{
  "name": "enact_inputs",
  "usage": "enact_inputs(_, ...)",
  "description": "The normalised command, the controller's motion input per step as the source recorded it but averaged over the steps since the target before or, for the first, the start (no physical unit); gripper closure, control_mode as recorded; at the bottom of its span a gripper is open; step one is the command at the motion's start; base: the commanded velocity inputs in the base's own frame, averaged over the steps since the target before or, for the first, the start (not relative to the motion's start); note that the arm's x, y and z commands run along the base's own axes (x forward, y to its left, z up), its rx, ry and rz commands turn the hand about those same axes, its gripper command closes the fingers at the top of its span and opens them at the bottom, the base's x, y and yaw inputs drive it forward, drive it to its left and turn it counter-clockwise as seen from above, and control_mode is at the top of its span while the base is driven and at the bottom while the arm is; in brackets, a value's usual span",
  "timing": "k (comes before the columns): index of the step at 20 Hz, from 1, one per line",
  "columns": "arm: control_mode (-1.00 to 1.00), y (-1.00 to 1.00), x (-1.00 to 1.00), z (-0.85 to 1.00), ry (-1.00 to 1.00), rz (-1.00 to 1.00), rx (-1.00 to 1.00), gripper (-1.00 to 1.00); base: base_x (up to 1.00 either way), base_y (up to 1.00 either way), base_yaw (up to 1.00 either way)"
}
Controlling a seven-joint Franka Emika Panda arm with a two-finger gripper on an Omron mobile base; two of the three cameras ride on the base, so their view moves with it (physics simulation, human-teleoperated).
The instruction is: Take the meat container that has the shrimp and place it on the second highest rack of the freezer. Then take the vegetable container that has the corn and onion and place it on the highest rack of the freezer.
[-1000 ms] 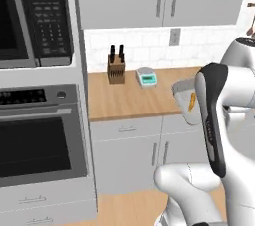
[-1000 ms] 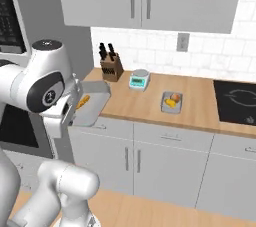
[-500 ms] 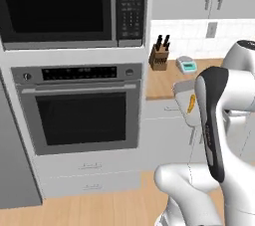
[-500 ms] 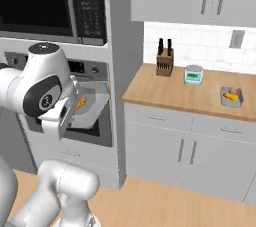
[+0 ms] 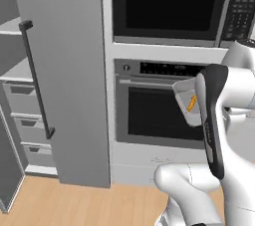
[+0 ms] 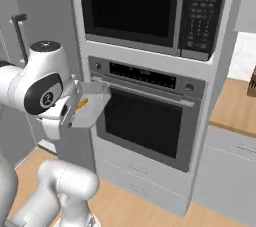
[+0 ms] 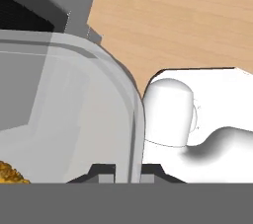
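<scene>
Right now the small dark two-finger gripper (image 7: 127,171) is squeezed almost shut on the rim of the clear see-through plastic container (image 7: 64,114). In the hand view the two finger tips sit at about 6 o'clock, one on each side of the thin curved wall, pinching it. The little orange curved shrimp (image 5: 191,103) lies inside the container. A bit of it peeks in at about 8 o'clock in the hand view, right at the bottom edge.

In the left base view the container (image 5: 187,101) is up in the air at about 3 o'clock, tilted, just beside the robot's white arm with its dark strip. It hangs in front of the black-glass built-in oven (image 5: 159,113). In the right base view the container (image 6: 90,105) is at about 9 o'clock, and the shrimp (image 6: 82,103) shows as an orange spot in it.

The tall grey freezer (image 5: 64,70) stands at about 10 o'clock in the left base view, well apart from the container. Its door with the long dark bar handle (image 5: 37,78) is shut, but the other door stands open, and pale shelves (image 5: 14,73) and grey drawers (image 5: 22,120) show at the far left edge. A black microwave (image 6: 150,8) sits above the oven. The floor is light wood (image 7: 188,16).
</scene>
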Motion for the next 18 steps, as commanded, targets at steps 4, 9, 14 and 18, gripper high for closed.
enact_inputs(4, 1.00, 0.00, 0.00, 0.00, 0.00, 0.00, 0.00, 1.00, 0.41, 1.00, 0.38)
enact_inputs(9, 1.00, 0.00, 0.00, 0.00, 0.00, 0.00, 0.00, 1.00, 0.62, 1.00, 0.26)
enact_inputs(14, 1.00, 0.00, 0.00, 0.00, 0.00, 0.00, 0.00, 1.00, 0.78, 1.00, 0.16)
enact_inputs(18, 1.00, 0.00, 0.00, 0.00, 0.00, 0.00, 0.00, 1.00, 0.88, 0.88, 0.15)
